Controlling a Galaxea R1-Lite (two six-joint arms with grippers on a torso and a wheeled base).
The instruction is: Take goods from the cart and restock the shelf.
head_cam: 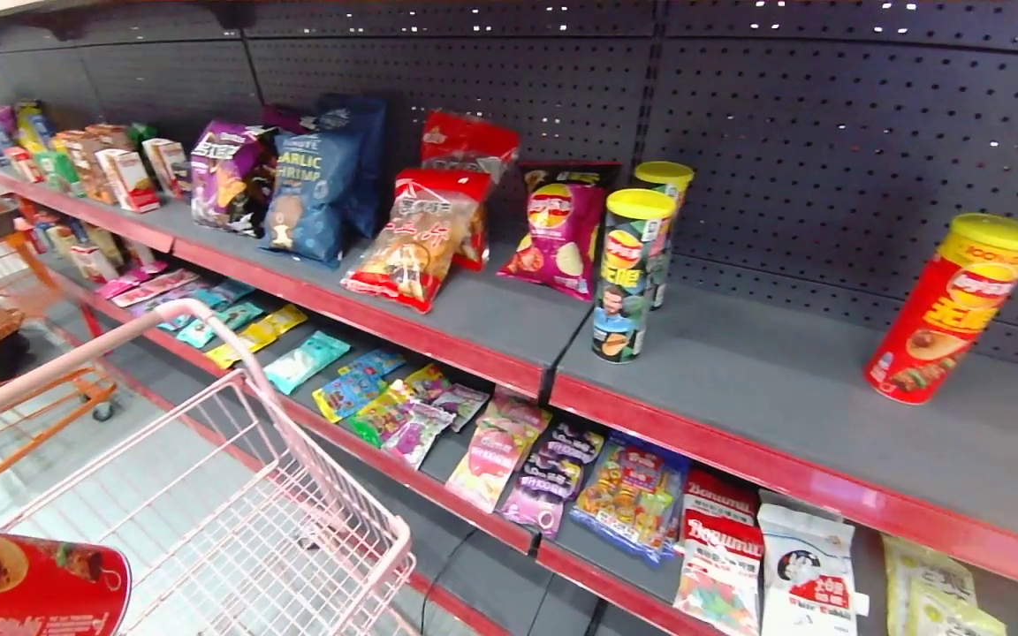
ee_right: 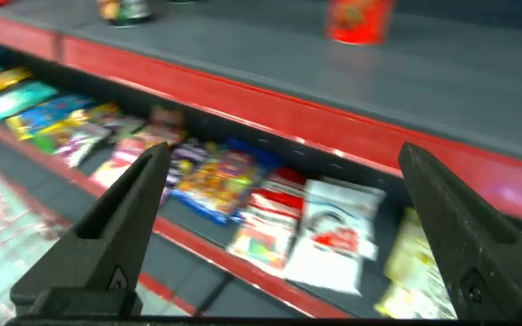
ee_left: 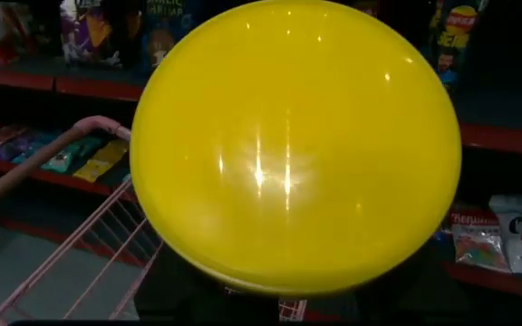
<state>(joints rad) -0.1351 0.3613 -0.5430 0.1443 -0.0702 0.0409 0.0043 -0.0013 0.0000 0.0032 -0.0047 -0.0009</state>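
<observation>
Setting: a shop aisle is seen, backed by dark pegboard (head_cam: 827,132), with a grey upper shelf (head_cam: 739,380) edged in red and a lower shelf (head_cam: 465,570) of flat sweet packets beneath it.
Shelf stock: snack bags (head_cam: 315,190) are ranged along the upper left of the head view. Two green canisters (head_cam: 628,274) are stood near the middle. A shelved red canister (head_cam: 951,309) is stood alone at the right, well apart from them.
Cart: the pink cart (head_cam: 297,459) is parked at the lower left of the head view, in front of the shelves.
Task's thing: a red canister (head_cam: 32,583) is cut off by the lower left corner of the head view, in front of the cart's wire wall. Its yellow lid (ee_left: 288,145) is turned toward the left wrist camera.
Progress: mid-task is judged. One like canister is already shelved and this one is out of the basket but not yet set down. A bare stretch is left between the green canisters and the shelved red canister.
Left arm: the red canister is gripped.
Right gripper (ee_right: 284,154): it is pointed at the lower shelf's packets, with its fingers (ee_right: 116,235) spread wide and nothing pinched between them.
</observation>
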